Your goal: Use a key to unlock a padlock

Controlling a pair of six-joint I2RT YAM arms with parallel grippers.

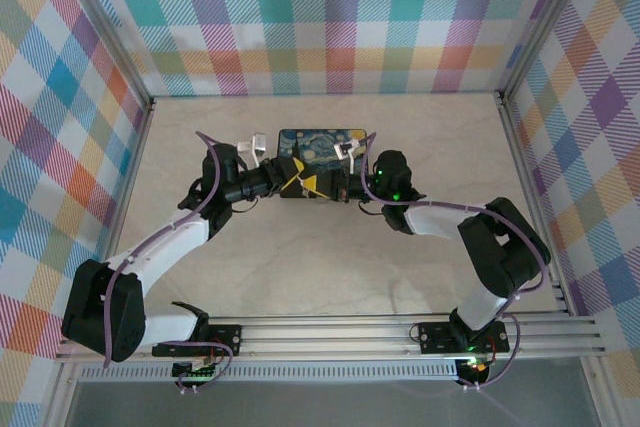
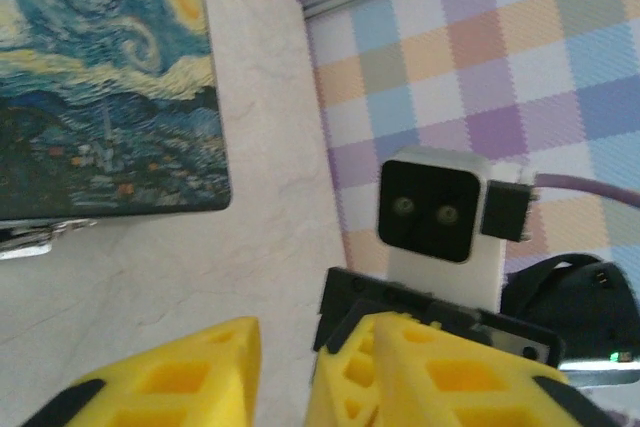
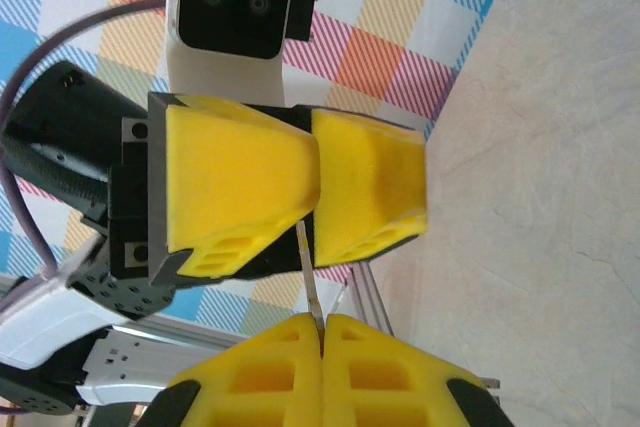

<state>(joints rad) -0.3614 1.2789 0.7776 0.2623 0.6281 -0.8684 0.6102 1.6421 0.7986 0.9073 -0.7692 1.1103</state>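
Key [image 3: 309, 282], a thin grey metal strip, stands pinched between the 2 yellow fingers [image 3: 250, 372] of the right gripper [image 3: 322, 332]. They are pressed flat together on its lower end with no gap left. Its upper end runs into the dark wedge under the left gripper [image 3: 312, 182], which faces the right one tip to tip. The left gripper's 2 fingers stand slightly apart in the right wrist view, and its own wrist view shows a narrow dark slit between them. They do not pinch the key.

From above, both grippers meet over the near half of the tin [image 1: 318, 144], a little left of its middle. The tin lies flat, starry lid up. A pale silvery piece, apparently the padlock [image 2: 35, 235], lies on the table against the tin's edge on the grippers' side, cut off by the frame. Its shackle cannot be made out.
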